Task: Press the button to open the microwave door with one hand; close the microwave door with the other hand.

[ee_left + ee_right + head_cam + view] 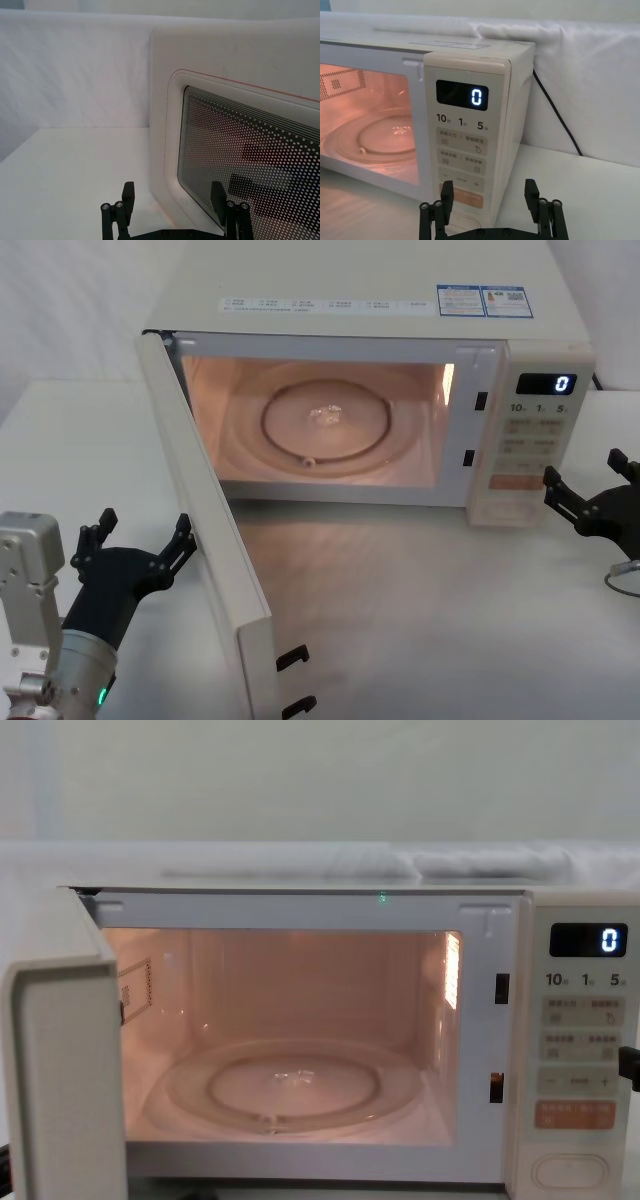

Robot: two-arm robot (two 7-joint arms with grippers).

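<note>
The microwave door (215,540) stands wide open, swung out toward me on its left hinge, and the lit cavity shows behind it. Its outer face with the dotted window (240,150) is close in front of my left gripper (173,195). That gripper (140,535) is open, just left of the door's outer side and apart from it. The cream oval button (570,1172) sits at the bottom of the control panel, below the orange key (462,197). My right gripper (585,472) is open beside the panel's lower right, a short way off the button (510,510).
A glass turntable (325,425) lies in the lit cavity. The display (462,95) reads 0. A black cable (560,117) runs down behind the microwave, and another cable loop (625,580) lies on the white table (420,620) at the right. White cloth hangs behind.
</note>
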